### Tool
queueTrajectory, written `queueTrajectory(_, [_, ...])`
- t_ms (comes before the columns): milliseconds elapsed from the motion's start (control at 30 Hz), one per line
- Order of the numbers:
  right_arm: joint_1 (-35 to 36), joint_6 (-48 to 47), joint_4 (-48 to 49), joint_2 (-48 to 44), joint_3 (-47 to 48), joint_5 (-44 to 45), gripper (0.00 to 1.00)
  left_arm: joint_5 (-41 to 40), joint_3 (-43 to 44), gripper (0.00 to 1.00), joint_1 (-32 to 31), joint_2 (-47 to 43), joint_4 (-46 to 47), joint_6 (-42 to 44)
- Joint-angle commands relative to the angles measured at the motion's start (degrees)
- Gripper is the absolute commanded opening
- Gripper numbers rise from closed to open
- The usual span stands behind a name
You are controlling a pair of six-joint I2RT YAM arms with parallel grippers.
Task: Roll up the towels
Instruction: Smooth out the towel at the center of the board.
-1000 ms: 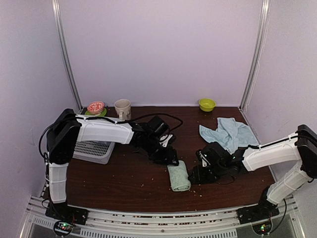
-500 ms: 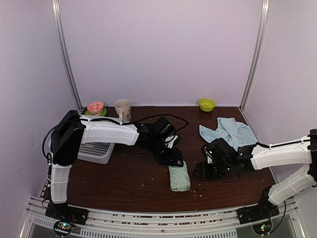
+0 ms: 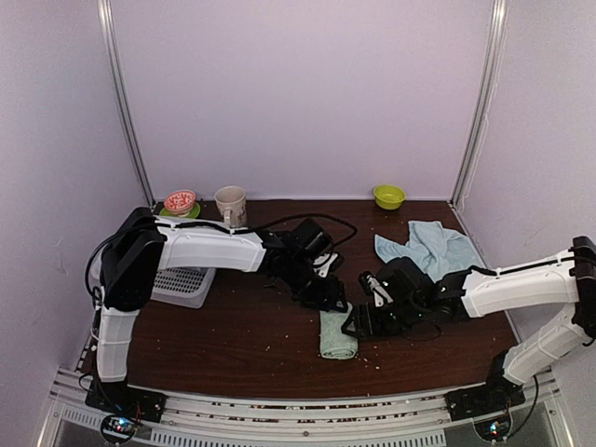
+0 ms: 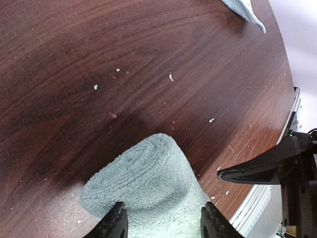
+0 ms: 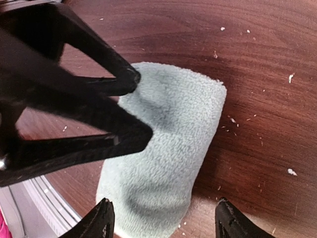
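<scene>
Mint towel [image 3: 336,337] lies rolled on the table [image 3: 233,326], centre-front, long axis running front to back, near end close to the front edge. L gripper [image 4: 163,222] sits over the far end, jaws half-spread w/ the roll between them & tips touching cloth. We can't tell if it's squeezing or just resting. R gripper [image 5: 163,220] is at the roll's right side, released, jaws wide & straddling it, one tip at the cloth's edge, the other apart from it.

Step in hand, as we read it: secure/tidy the roll. To do it well we'd drop R low so both tips go round the whole roll, not just the top layer, then close gently. Terry looks soft & prob. springs open, so L shouldn't let go before R has it. The 2 sets of fingers are v. close over the same towel, so clash risk.

Room: open table left of the roll, toward the basket [image 3: 177,282]. Blue towel [image 3: 430,250] lies crumpled back-right, well apart, not yet rolled. Mug [image 3: 230,204] & green bowl [image 3: 389,196] are at the back wall, out of the way. Front edge is the tight side, so we'd push nothing toward us.
</scene>
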Motion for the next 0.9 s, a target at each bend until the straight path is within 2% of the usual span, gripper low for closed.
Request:
queueTrajectory(0, [0.07, 1.47, 2.01, 3.19, 0.86, 0.23, 0.69, 0.78, 1.65, 0.51, -0.25, 0.52, -0.56, 0.77])
queueTrajectory(100, [-0.08, 1.45, -0.28, 4.37, -0.05, 2.26, 0.68, 0.05, 1.22, 0.53, -0.25, -0.45, -1.42, 1.26])
queueTrajectory(500, [-1.01, 2.64, 1.09, 3.04, -5.5, 3.49, 0.65, -3.03, -1.64, 0.59, -0.45, -5.66, -2.89, -0.54])
queueTrajectory(867, [-2.73, 3.87, 2.44, -0.28, -9.28, 4.7, 0.6, -5.19, 3.02, 0.58, -2.25, -2.69, -7.35, -1.86])
